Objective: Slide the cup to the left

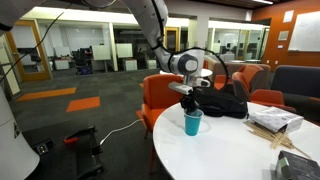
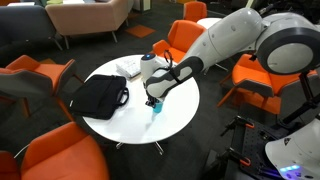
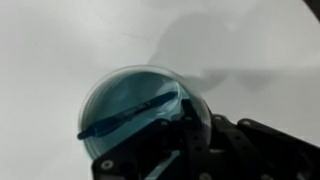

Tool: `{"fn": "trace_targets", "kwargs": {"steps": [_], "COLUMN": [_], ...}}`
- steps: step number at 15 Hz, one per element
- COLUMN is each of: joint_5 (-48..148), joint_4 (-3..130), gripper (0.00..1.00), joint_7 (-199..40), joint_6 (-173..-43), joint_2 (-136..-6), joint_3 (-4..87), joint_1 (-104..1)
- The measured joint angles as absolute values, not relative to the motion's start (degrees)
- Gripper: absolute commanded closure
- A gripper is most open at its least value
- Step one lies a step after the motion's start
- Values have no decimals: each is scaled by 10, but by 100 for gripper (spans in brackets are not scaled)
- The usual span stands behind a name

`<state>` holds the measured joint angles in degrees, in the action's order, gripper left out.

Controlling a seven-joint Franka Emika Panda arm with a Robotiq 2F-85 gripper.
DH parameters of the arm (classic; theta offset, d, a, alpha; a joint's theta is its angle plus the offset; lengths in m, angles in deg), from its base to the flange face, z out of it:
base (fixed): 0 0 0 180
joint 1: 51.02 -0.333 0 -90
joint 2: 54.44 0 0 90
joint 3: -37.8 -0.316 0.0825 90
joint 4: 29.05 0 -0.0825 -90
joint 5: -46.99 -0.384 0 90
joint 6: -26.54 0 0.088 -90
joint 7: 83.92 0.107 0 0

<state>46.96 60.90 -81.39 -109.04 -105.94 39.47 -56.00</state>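
The small teal-blue cup (image 1: 192, 123) stands upright on the round white table (image 1: 230, 155), near its edge, and shows in both exterior views (image 2: 154, 107). My gripper (image 1: 188, 97) comes down on it from above (image 2: 152, 98). In the wrist view the cup's open mouth (image 3: 125, 105) fills the lower centre. The black fingers (image 3: 185, 130) sit at its rim on the lower right, one inside and one outside the wall, closed on it.
A black bag (image 1: 222, 103) lies on the table beside the cup (image 2: 98, 97). A white box with thin wooden sticks (image 1: 275, 121) sits farther across (image 2: 128, 68). Orange chairs (image 2: 60, 150) ring the table (image 2: 180, 125).
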Motion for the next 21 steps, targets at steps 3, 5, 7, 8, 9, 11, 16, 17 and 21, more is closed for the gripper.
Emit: {"fn": "trace_targets", "kwargs": {"steps": [3, 5, 7, 8, 9, 11, 16, 17, 21], "joint_5": [490, 493, 495, 500, 508, 525, 532, 531, 531], "joint_4": [635, 655, 676, 686, 694, 710, 760, 773, 835], "gripper": [100, 100, 74, 68, 59, 41, 1, 0, 0], "joint_7": [-814, -814, -812, -806, -795, -776, -769, -770, -769], "joint_6": [-1090, -1090, -1090, -1090, -1090, -1090, -1091, -1091, -1089], "joint_2": [-1047, -1034, -1018, -1009, -1001, -983, -902, -879, -775], "joint_3": [392, 392, 392, 394, 396, 404, 393, 387, 381], "joint_1": [-586, -595, -600, -601, -603, -608, -610, -609, -605]}}
